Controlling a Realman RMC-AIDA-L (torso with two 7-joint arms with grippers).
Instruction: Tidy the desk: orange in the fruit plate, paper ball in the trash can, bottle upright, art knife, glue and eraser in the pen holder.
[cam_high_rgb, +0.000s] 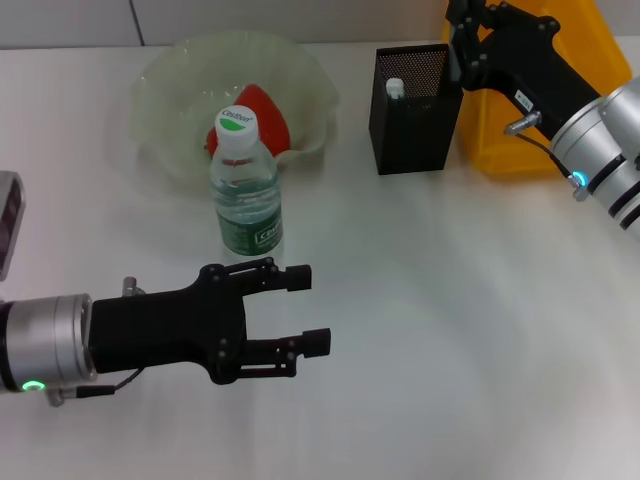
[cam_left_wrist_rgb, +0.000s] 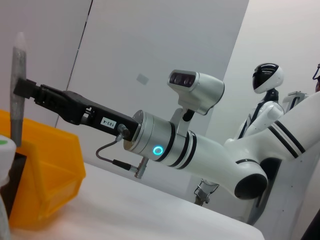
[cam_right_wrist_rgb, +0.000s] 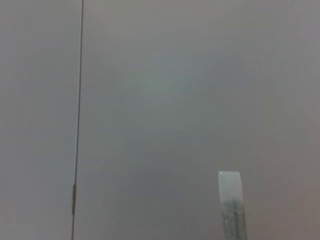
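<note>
A clear water bottle (cam_high_rgb: 246, 185) with a green label stands upright in front of the pale fruit plate (cam_high_rgb: 170, 90), which holds the orange (cam_high_rgb: 264, 112). My left gripper (cam_high_rgb: 310, 310) is open and empty, low over the table just in front of the bottle. The black mesh pen holder (cam_high_rgb: 412, 110) holds a white glue stick (cam_high_rgb: 395, 88). My right gripper (cam_high_rgb: 455, 42) is above the holder's right rim, shut on the grey art knife (cam_left_wrist_rgb: 18, 65), held upright; its tip also shows in the right wrist view (cam_right_wrist_rgb: 231, 205). Paper ball and eraser are out of view.
A yellow bin (cam_high_rgb: 520, 140) stands behind and right of the pen holder; it also shows in the left wrist view (cam_left_wrist_rgb: 45, 165). A grey device (cam_high_rgb: 8, 220) sits at the table's left edge. White tabletop lies between the bottle and the holder.
</note>
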